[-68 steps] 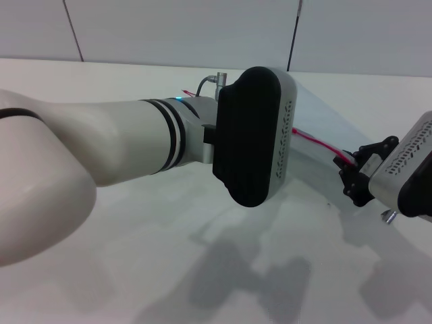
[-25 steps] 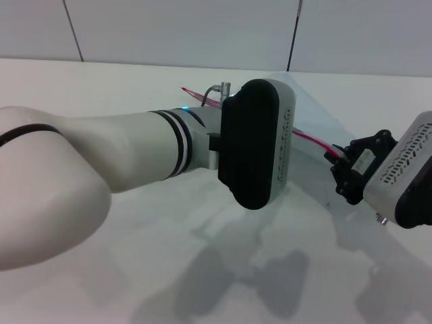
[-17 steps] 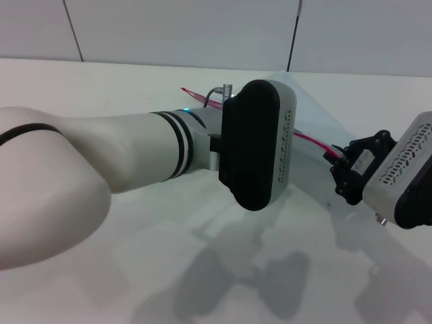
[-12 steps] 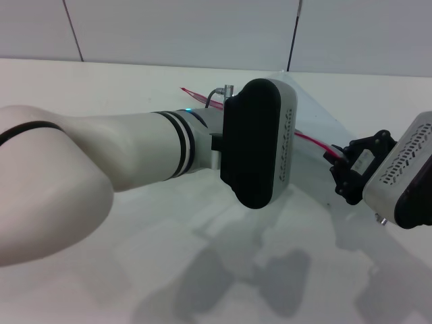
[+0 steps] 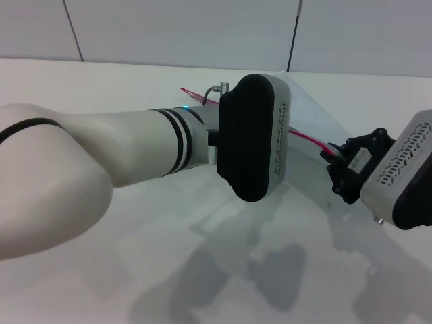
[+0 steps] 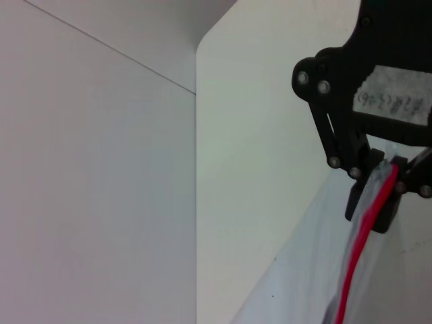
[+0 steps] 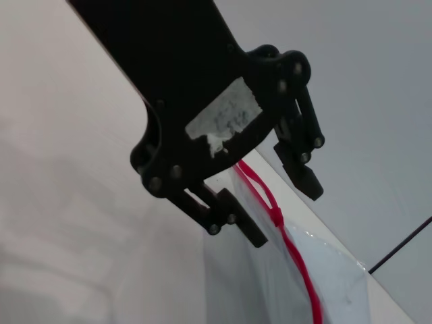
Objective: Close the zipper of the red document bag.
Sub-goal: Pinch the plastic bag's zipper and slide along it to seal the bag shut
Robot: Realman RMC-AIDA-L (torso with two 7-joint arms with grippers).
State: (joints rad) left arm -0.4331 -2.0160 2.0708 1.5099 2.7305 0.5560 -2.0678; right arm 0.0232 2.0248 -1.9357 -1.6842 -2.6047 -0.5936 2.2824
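The red document bag (image 5: 317,111) is held up by its red edge, pale and translucent, mostly hidden behind my left arm. Its zipper (image 5: 307,139) shows as a thin red strip on both sides of my left wrist housing. In the left wrist view my right gripper (image 6: 383,192) is shut on the bag's red edge (image 6: 354,256). My right gripper (image 5: 335,170) sits at the strip's right end. In the right wrist view my left gripper's fingers (image 7: 236,223) stand apart and the zipper (image 7: 297,260) runs between them, with a small knob on the strip near the fingertips.
My left forearm and its black wrist housing (image 5: 253,138) fill the middle of the head view and hide the left gripper there. A white table (image 5: 135,270) extends to a pale wall (image 5: 202,27) behind.
My right gripper has shifted a little left and up along the zipper toward the left arm. The left wrist housing has moved only slightly.
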